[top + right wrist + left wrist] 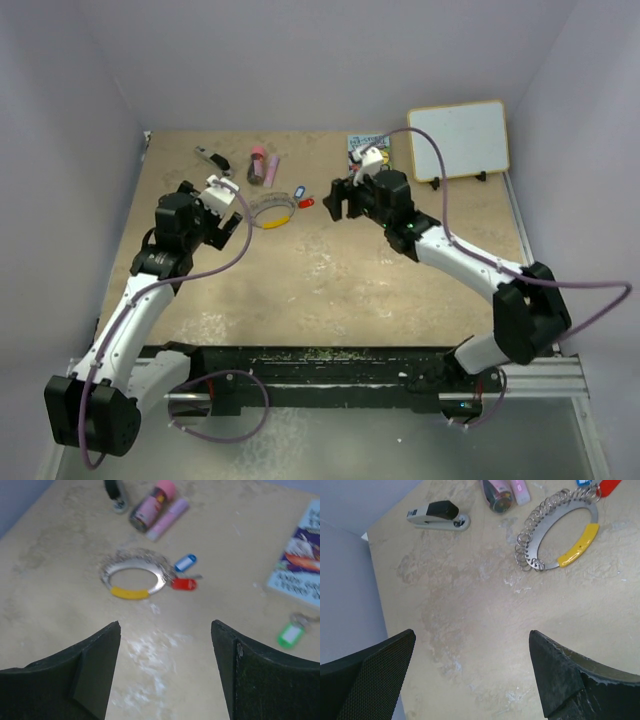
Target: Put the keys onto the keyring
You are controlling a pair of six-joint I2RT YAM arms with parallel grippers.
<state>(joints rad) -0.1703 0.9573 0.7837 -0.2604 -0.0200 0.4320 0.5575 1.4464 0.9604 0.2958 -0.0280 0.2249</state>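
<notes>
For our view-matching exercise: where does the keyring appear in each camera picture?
Top external: keyring, upper middle, left of centre.
Left wrist: upper right.
Right wrist: upper middle, left of centre.
Shared landmark: the pink tube lies near it in all three.

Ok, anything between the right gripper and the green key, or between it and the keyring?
Nothing visible before the green key, beside the book. Toward the keyring, the red key and blue key lie at its facing edge.
</notes>
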